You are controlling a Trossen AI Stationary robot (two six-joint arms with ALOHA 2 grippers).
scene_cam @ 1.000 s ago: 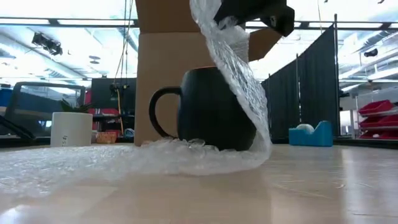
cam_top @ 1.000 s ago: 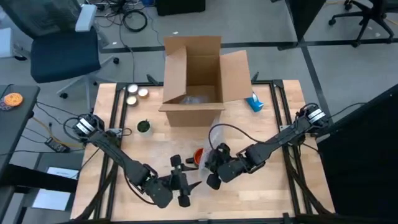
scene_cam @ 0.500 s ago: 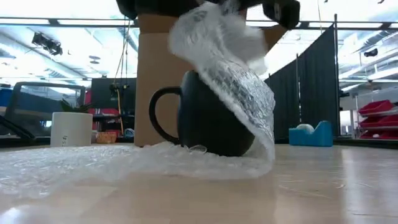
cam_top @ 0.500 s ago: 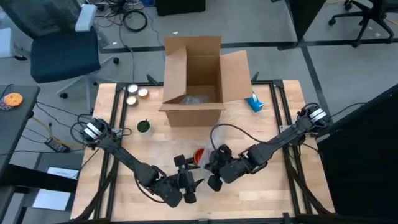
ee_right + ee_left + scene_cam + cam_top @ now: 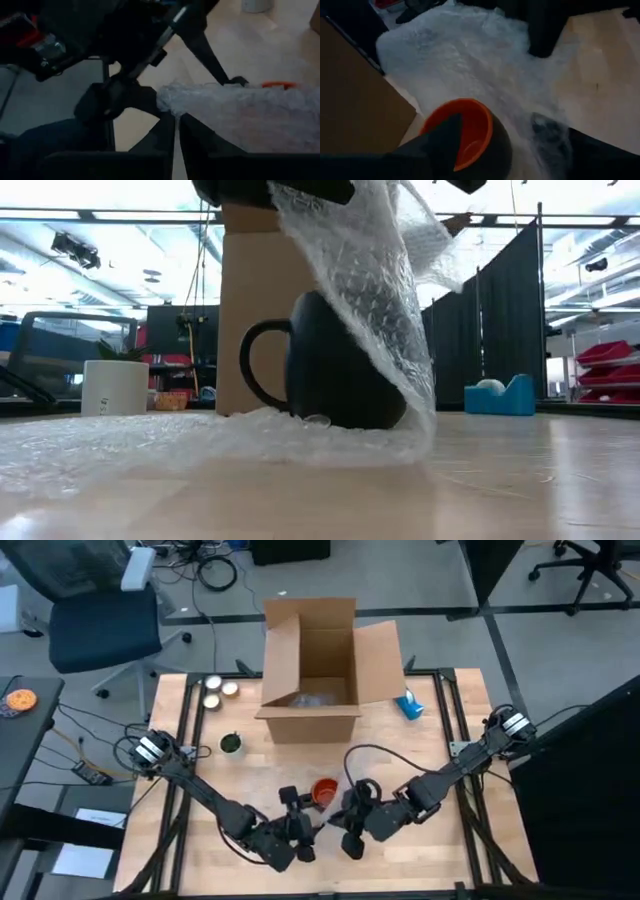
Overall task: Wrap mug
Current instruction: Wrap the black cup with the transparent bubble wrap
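Two grippers work close together at the near edge of the table (image 5: pixel 430 730), both just beside the mug (image 5: pixel 335 370). The right gripper (image 5: pixel 352 837) has its fingers pressed together on a corner of the bubble wrap (image 5: pixel 370 290); its wrist view shows the two dark fingers (image 5: pixel 167 132) meeting on the crumpled edge. It holds the sheet up so that it drapes down over one side of the mug, as the low view shows. The left gripper (image 5: pixel 300 830) hangs right above the mug; whether its fingers are spread or shut cannot be told, as its wrist view gives only dark shapes at the bottom.

The step in hand appears to be the fold-over: the lifted flap is being carried across the mug's top. The next move likely calls for the right gripper to bring the flap down on the handle side, with the left gripper ready to pin or take the edge so the sheet does not spring back.

The mug stands upright on the rest of the bubble wrap, which spreads flat beneath it toward the table's near side. It is black outside and orange inside, its handle uncovered. Its opening is not yet covered in the left wrist view.

Farther back stands an open cardboard box (image 5: pixel 315 665), with a small potted plant (image 5: pixel 231 744) and a blue tape dispenser (image 5: pixel 408 704) to either side.
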